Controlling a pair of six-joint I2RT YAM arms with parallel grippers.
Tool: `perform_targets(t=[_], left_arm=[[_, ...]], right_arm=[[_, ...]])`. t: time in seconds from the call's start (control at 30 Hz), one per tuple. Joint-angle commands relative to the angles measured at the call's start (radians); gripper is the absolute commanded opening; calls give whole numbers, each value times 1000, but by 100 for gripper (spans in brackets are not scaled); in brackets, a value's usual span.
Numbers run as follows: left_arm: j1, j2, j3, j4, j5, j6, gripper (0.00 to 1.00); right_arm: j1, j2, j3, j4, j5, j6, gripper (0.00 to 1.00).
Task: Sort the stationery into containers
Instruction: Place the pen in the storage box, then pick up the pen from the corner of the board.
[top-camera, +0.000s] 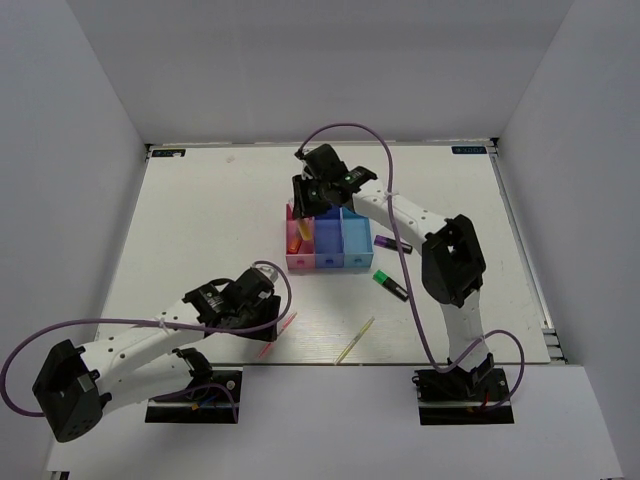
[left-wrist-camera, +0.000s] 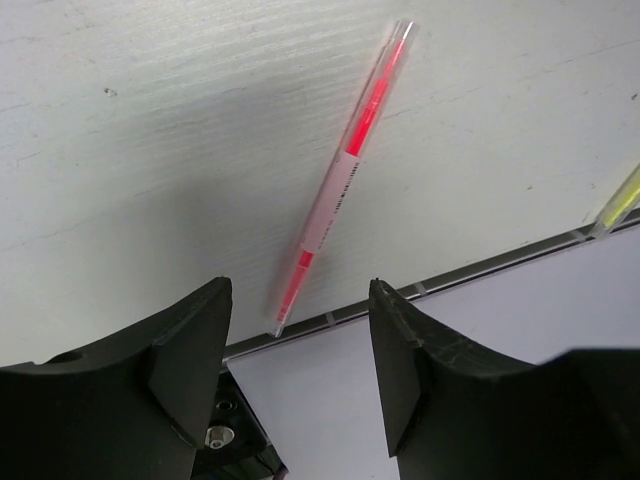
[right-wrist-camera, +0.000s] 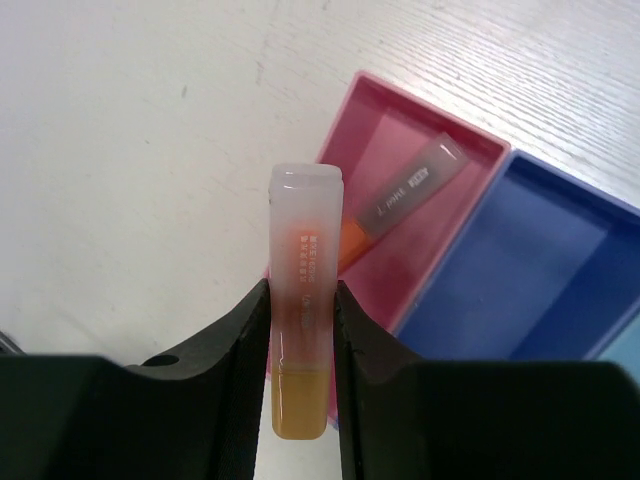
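Top: overhead, whole table (top-camera: 200, 220).
Left wrist: close, table's near edge.
Right wrist: close; shares pink bin (right-wrist-camera: 345, 135) with top.

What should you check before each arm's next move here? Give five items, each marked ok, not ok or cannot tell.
1. Right hand grips the orange, clear-capped plastic highlighter: ok, pinched both sides.
2. Highlighter over the pink-red plastic bin: cannot tell; it appears at the bin's edge.
3. Room in that bin: ok; one grey-capped highlighter lies inside.
4. Left hand open: ok.
5. Thin pink pen under left hand: ok; its near end shows in the gap.
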Motion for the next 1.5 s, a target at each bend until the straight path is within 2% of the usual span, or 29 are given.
perform_targets(t=[0.0,0.07,0.1,0.17,0.23,0.27,0.33,0.4,0.5,0.57,0.6,0.63,0.7,0.73,0.8,0.83,0.87,0.9,0.93,0.97,1.03,1.07,1.1,1.17,1.2,1.33,1.37,1.43,1.47], left_arm=[[-4,-9,-18,34,-17,-15,68],[-5,1,-26,46,-19,-15,68],[-4,8,-27,46,-17,-15,68],[-5,24,-35,66,-17,-9,68],[-4,34,-40,72,-20,-9,68],[-5,46,-46,81,-19,-8,68],[-5,52,-44,89,-16,-6,68],[-5,64,-46,103,-13,-3,68],[-8,81,-41,111,-13,0,68],[-14,95,-37,115,-14,5,68],[-17,98,-27,115,-14,11,68],[-25,112,-21,115,-19,11,68],[-31,121,-12,118,-25,17,67],[-39,136,-7,121,-28,20,67],[-45,150,2,124,-36,29,65],[-53,165,11,124,-40,34,65],[-57,178,17,124,-42,37,65],[-62,196,17,129,-46,43,64],[-63,204,23,132,-57,45,62],[-72,230,25,132,-65,46,62],[-80,251,31,134,-97,45,58],[-94,259,34,132,-105,46,56],[-99,288,35,131,-120,43,53],[-120,310,40,120,-155,32,42],[-125,331,40,115,-175,26,40],[-143,392,29,121,-203,0,29],[-146,405,26,132,-201,-8,21],[-160,432,29,132,-207,-14,12],[-162,436,40,118,-212,-17,4]], right_arm=[[-4,11,55,68,-38,80,1],[-10,26,51,71,-38,78,11],[-9,33,48,71,-35,78,23],[-20,46,49,68,-35,73,34],[-24,46,44,66,-38,73,41],[-29,49,40,62,-50,70,47],[-29,46,38,60,-55,70,49],[-35,45,38,56,-61,64,56],[-41,33,38,45,-76,57,54],[-44,-9,26,45,-90,46,46],[-41,-45,17,45,-93,-1,41],[-46,-64,-6,42,-84,-21,30],[-50,-172,-66,47,-70,-103,18],[-50,-200,-113,43,-78,-196,8],[-63,-313,-205,27,-64,-247,0],[-82,-341,-238,14,-59,-317,0],[-93,-398,-349,8,-49,-334,0],[-108,-426,-386,10,-41,-354,0],[-128,-469,-420,-2,-42,-408,1],[-150,-518,-527,-9,-41,-423,4],[-164,-611,-628,-19,-73,-459,6],[-179,-631,-662,-21,-85,-482,12],[-184,-651,-748,-22,-98,-496,16],[-199,-730,-794,-27,-110,-520,23],[-204,-747,-857,-23,-111,-525,25],[-236,-840,-927,-15,-147,-537,26],[-240,-857,-936,-35,-163,-549,26],[-247,-863,-950,-55,-228,-574,41],[-247,-875,-962,-88,-278,-621,49]])
